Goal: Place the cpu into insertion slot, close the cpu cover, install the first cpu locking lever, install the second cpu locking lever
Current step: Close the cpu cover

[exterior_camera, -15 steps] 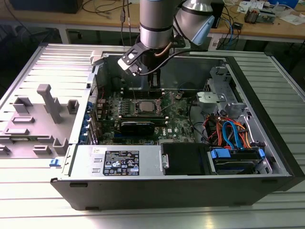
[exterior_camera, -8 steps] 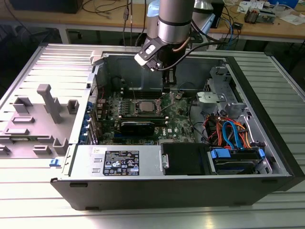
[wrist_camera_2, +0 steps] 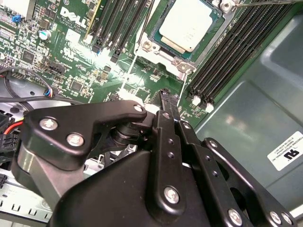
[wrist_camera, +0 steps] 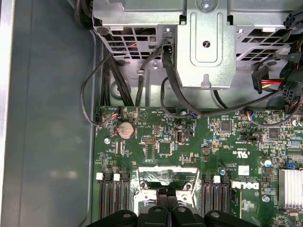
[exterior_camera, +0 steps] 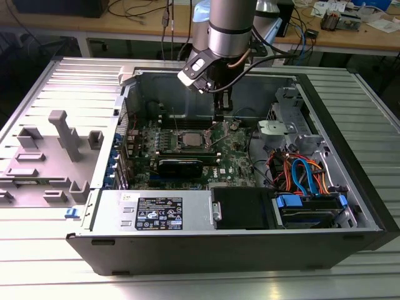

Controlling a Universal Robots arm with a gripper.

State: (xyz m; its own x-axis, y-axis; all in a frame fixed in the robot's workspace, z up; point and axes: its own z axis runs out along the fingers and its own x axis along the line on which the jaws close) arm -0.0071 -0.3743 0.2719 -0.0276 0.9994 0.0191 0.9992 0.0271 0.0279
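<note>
my fingers (wrist_camera_2: pixel 165 101) are pinched together, seemingly empty (tips half hidden); a careless drop could gouge the cpu (wrist_camera_2: pixel 189 23).

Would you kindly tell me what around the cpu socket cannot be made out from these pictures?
1. The insertion slot: in the first wrist view the gripper hides part of it.
2. The cpu: in the second wrist view the picture's edge cuts off part of it.
3. Whether anything is latched over the insertion slot: in the exterior view it is too small to tell.
</note>
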